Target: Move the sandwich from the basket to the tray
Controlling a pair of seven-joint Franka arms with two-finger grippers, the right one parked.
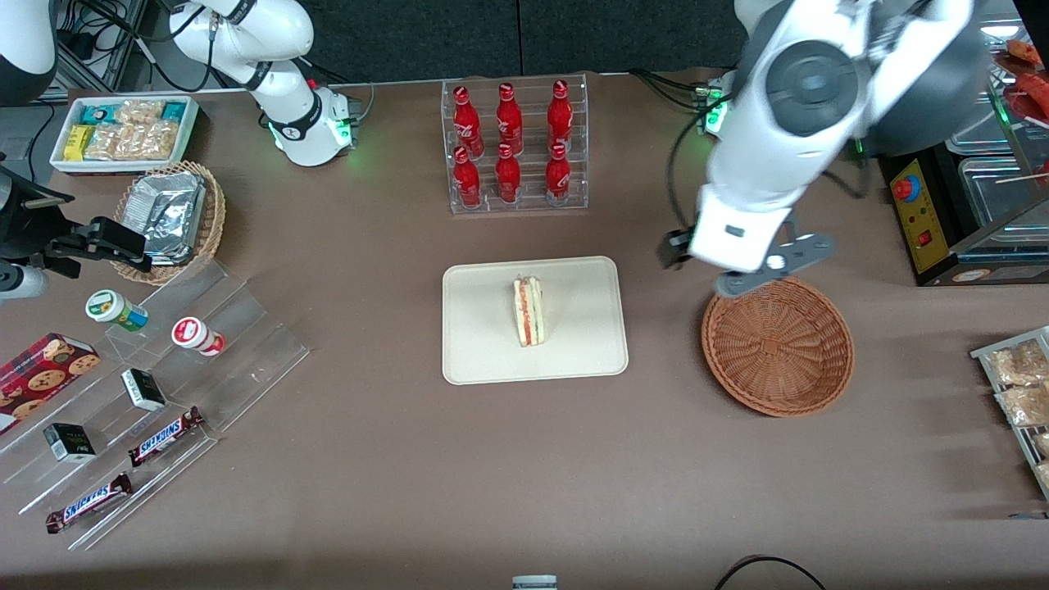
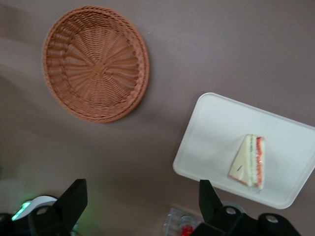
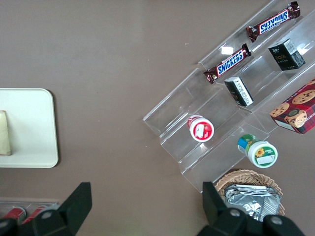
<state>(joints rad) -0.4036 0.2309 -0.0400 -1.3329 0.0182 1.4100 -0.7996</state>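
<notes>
The sandwich (image 1: 529,311) (image 2: 248,162), a pale bread wedge with red and green filling, lies on the cream tray (image 1: 483,344) (image 2: 211,128) at the table's middle. The reddish-brown wicker basket (image 1: 777,344) (image 2: 96,64) stands beside the tray toward the working arm's end and has nothing in it. My left gripper (image 2: 141,204) hangs open and holds nothing, high over bare table. Its wrist (image 1: 729,233) is above the basket's rim, on the edge farther from the front camera. The right wrist view shows one end of the tray (image 3: 29,128) and a sliver of sandwich (image 3: 4,132).
A clear rack of red bottles (image 1: 515,147) stands farther from the front camera than the tray. Toward the parked arm's end are a snack box (image 1: 123,131), a tan basket of foil packets (image 1: 168,217) and a stepped acrylic shelf (image 1: 246,360). A black machine (image 1: 942,213) stands near the basket.
</notes>
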